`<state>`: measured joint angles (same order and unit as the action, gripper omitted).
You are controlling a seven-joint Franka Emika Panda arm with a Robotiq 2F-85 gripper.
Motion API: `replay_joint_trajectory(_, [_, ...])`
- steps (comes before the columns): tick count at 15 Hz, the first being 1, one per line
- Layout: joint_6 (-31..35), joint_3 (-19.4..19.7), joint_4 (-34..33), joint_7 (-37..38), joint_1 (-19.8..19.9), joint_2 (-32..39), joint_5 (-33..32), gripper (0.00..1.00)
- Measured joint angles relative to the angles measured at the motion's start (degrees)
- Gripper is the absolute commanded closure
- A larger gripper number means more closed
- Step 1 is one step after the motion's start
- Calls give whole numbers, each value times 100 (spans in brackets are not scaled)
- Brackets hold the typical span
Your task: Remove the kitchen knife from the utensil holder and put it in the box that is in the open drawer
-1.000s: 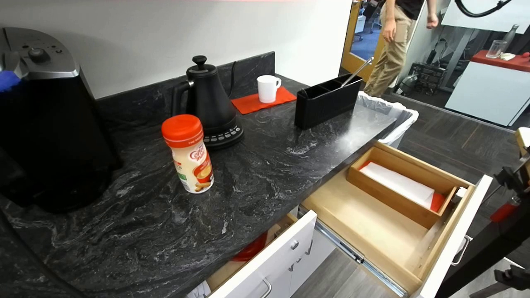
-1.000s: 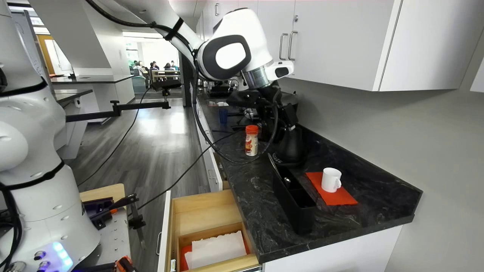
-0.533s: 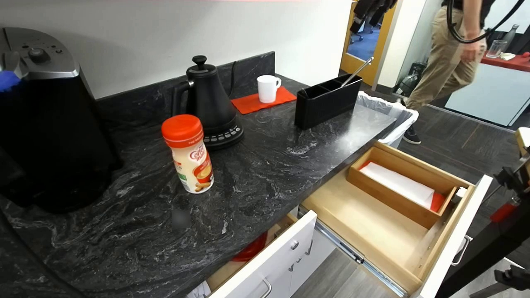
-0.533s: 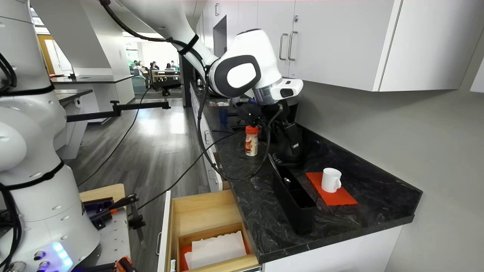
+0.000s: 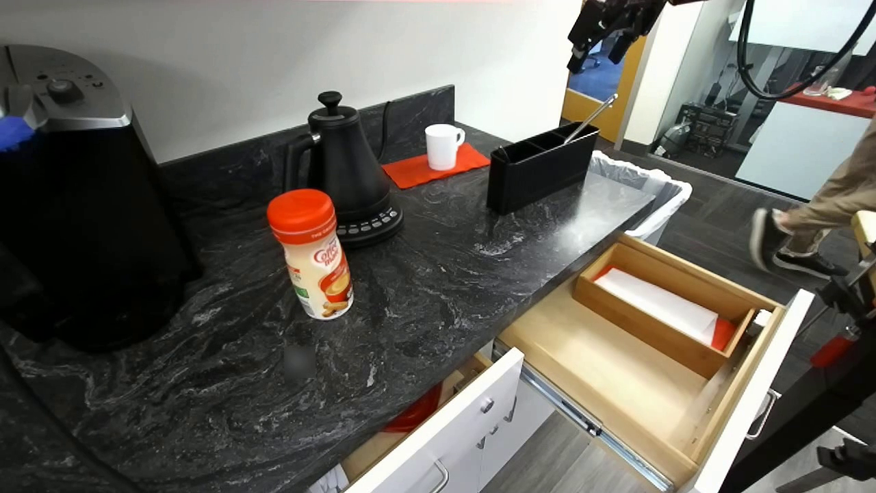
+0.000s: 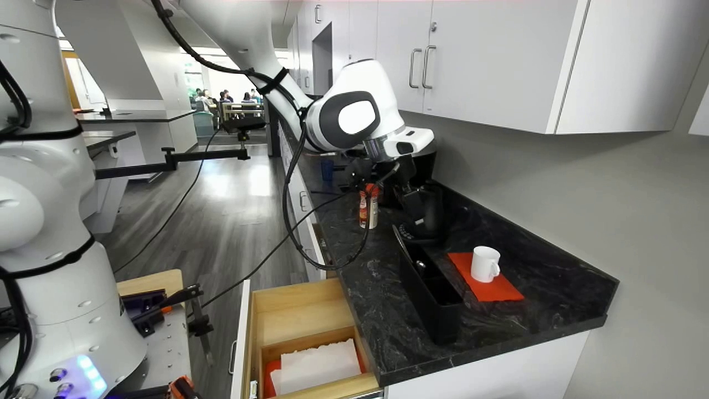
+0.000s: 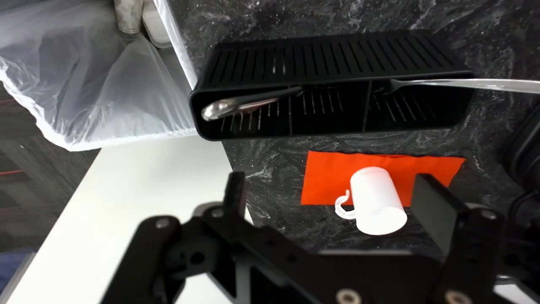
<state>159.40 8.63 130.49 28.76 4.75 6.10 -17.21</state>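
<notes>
Handle, leaning left in the wrist view: glossy metal, probably stiff, slippery; grip near its raised end.
Pincer: wide apart, holding nothing.
Utensil holder: kitchen knife presumably inside, which utensil unclear; lower ends hidden.
Shaft, leaning right: likely light; its end cropped.
</notes>
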Motion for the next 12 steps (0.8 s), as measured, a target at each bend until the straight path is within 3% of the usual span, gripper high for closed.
replay_joint_trajectory(7, [-239,47,0,1695,-67,-6,-737,0])
replay_joint_trajectory(12, [-580,37,-18,3603,-431,-11,-1553,0])
